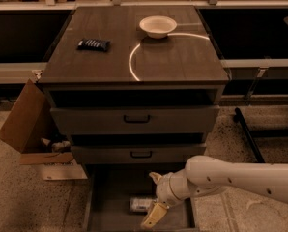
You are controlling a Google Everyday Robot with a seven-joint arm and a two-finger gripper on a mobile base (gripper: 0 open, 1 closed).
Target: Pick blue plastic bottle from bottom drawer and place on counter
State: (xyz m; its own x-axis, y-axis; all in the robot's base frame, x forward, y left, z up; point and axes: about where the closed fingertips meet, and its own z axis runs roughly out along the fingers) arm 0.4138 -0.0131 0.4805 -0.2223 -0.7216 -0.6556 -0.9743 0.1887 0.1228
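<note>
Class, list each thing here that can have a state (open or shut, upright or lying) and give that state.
bottom drawer: pulled open.
blue plastic bottle: lying on its side on the drawer floor.
gripper: open, down in the bottom drawer, above and to the right of the bottle.
top drawer: shut or nearly so.
middle drawer: shut or nearly so.
bowl: upright on the counter.
cardboard box: open, tilted.

The tool (155, 198) in the bottom drawer (112, 202) hides the right end of the blue plastic bottle (140, 204).

High front view, gripper (154, 198) inside bottom drawer (111, 195)
</note>
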